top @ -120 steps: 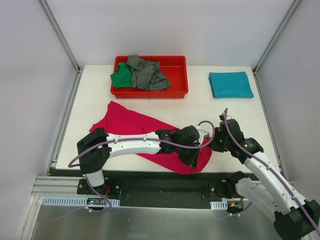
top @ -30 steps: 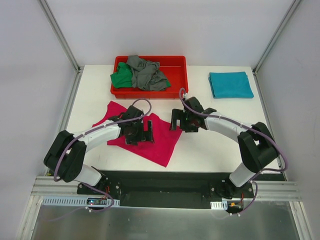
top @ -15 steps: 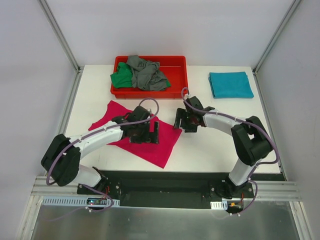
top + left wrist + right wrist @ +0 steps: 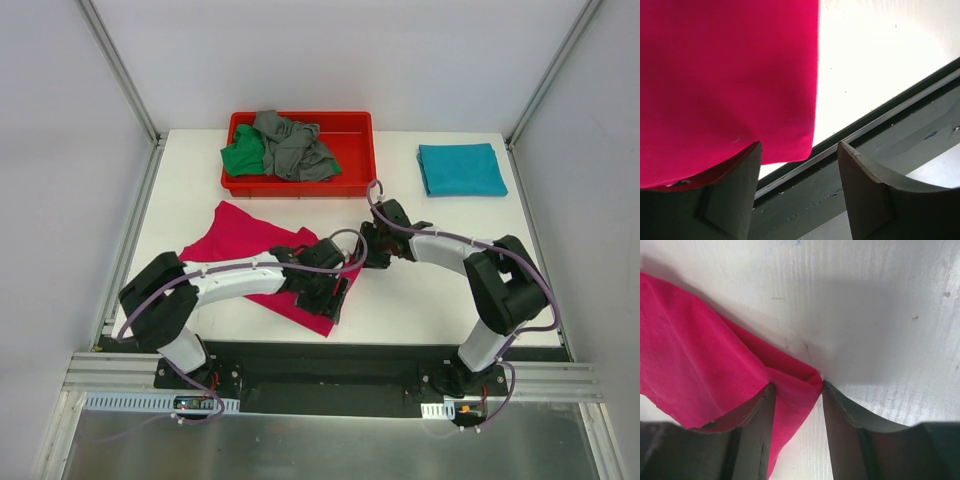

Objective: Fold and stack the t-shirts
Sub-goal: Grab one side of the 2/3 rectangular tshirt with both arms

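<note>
The magenta-pink fabric t-shirt (image 4: 245, 240) lies loosely spread on the white tabletop (image 4: 440, 295). It sits in front of the rectangular red plastic tray (image 4: 300, 187) and runs diagonally from just beside the tray toward the near edge. The teal fabric t-shirt (image 4: 461, 169) rests as a neat folded rectangle at the far right, well apart. The green fabric t-shirt (image 4: 242, 158) and the grey fabric t-shirt (image 4: 292, 148) are heaped crumpled in the tray, touching each other. By that layout, one shirt of four looks finished.

The step in hand appears to be taking hold of the magenta shirt's folded end for the next fold. The left end effector (image 4: 800, 150) is spread wide over the shirt's near corner by the tabletop's front edge. One finger overlaps the hem and the other stands clear of the fabric, so nothing is pinched. The right end effector (image 4: 796, 387) is at the shirt's right-hand corner. Its jaws stand narrowed, with a doubled-over tuck of cloth filling the gap between them. Whether they truly clamp that tuck I cannot tell.

The next move likely calls for the left jaws to straddle the near corner and press together on it. Both arms would then carry the two corners over to make the next fold. The tuck at the right corner suggests the edge is rolled under there, and it would want smoothing out before the next fold.
</note>
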